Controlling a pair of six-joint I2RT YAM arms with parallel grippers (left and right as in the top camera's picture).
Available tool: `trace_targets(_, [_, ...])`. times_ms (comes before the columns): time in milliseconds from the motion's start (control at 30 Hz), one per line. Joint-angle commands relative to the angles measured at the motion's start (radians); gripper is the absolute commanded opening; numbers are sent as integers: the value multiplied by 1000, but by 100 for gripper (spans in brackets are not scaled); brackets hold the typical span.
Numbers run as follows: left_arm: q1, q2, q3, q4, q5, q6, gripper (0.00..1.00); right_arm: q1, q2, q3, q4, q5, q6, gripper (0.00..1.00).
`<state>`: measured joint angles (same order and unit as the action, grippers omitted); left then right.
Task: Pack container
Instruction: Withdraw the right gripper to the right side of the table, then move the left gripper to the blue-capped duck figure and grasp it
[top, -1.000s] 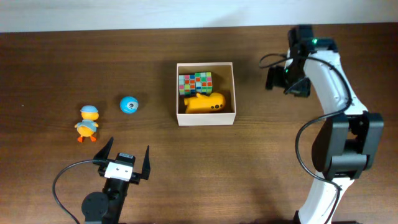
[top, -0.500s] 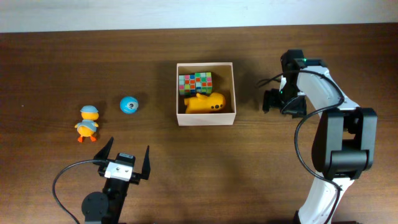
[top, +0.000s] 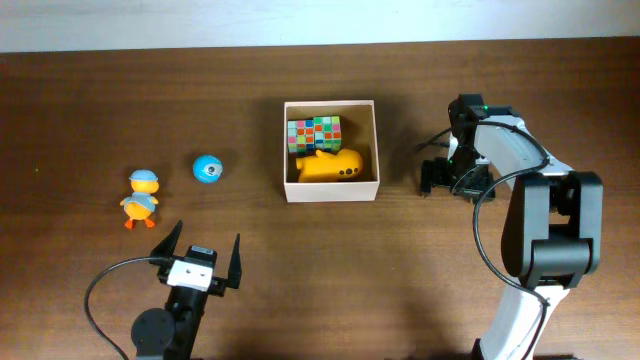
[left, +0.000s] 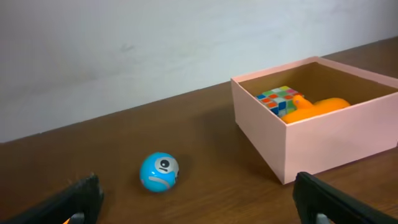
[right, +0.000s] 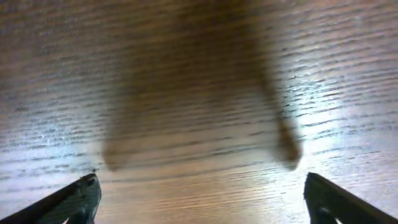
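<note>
Half packed: two toys in, two waiting outside.
The container sits mid-way along the surface, holding a checkered cube and a yellow toy; a blue ball and a duck figure lie outside, off to its left; the left gripper gapes empty near them; the right gripper is spread wide over bare wood, empty too.

A dark brown wooden table carries a square, white-walled container near its middle. Left of the container lies a blue ball; farther left lies an orange duck toy.
</note>
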<state>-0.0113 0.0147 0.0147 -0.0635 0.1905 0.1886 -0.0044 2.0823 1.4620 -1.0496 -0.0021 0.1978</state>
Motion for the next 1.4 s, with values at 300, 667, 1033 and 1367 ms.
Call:
trace_targets(300, [6,-10,60,-63,-3,-171,99,-4,-11,-5,4,26,-6,99])
trace_targets(667, [6,-8,242,-256,5,-171,99,-4,-11,-5,4,26,-6,99])
trace_targets(1033, [6,303,567,-425,5,-174,99,-4,-11,-5,4,26,-6,99])
trace_targets(1367, [6,925,1072,-835,27,-174,99,-4,-11,-5,4,26,-6,99])
